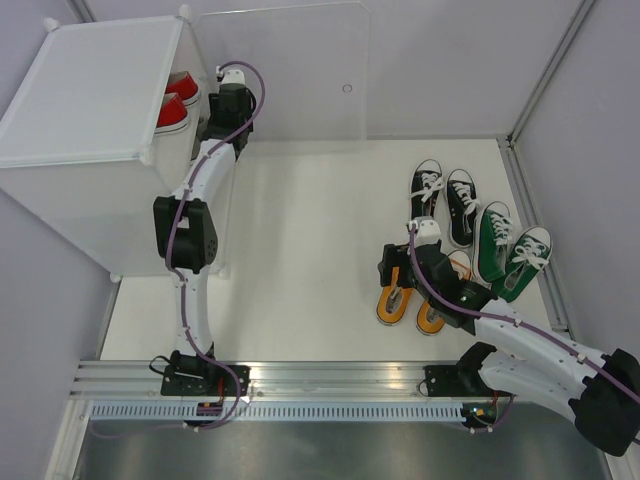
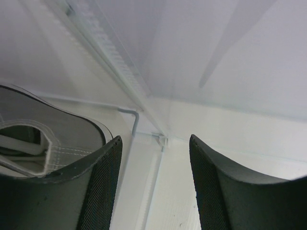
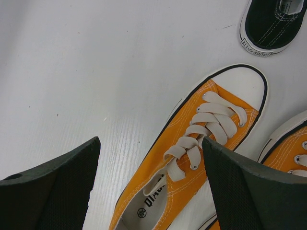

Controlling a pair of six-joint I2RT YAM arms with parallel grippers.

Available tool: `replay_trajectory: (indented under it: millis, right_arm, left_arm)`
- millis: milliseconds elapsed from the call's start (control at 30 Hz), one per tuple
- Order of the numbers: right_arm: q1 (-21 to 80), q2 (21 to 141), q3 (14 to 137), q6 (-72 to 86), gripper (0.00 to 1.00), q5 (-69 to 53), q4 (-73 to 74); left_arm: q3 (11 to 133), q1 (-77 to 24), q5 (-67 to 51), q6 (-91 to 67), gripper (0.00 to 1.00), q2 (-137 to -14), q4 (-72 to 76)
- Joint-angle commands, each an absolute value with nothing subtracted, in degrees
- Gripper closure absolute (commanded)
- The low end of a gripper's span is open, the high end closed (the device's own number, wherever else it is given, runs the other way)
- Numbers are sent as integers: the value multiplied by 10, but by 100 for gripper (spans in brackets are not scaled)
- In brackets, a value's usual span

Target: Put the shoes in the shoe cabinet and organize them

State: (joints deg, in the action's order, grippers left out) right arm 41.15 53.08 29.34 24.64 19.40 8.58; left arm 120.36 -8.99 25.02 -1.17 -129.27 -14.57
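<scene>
The top external camera hangs high above and behind the two arm bases. It looks steeply down over the whole white table [image 1: 300, 280], far enough off to take in the large translucent white plastic box cabinet [image 1: 90, 110] on the left. The left wrist camera rides just behind the left gripper [image 2: 154, 143] and faces along its fingers, very near pale panels at that cabinet's open side. The right wrist camera looks down past the right gripper [image 3: 151, 141] from close above an orange canvas lace-up sneaker [image 3: 192, 158], which the top view also shows [image 1: 390, 308].
</scene>
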Motion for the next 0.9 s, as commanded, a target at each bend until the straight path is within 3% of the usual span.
replay_trajectory:
  millis: [0, 533, 867]
  right_arm:
    - [415, 531, 300, 245, 10, 192, 65]
    - [414, 533, 300, 246, 10, 192, 65]
    - [414, 536, 300, 247, 10, 191, 64]
  left_arm:
    - [1201, -86, 262, 26, 38, -1262, -103]
    - [1196, -77, 299, 34, 38, -1300, -152]
    - [1184, -77, 231, 7, 38, -1279, -151]
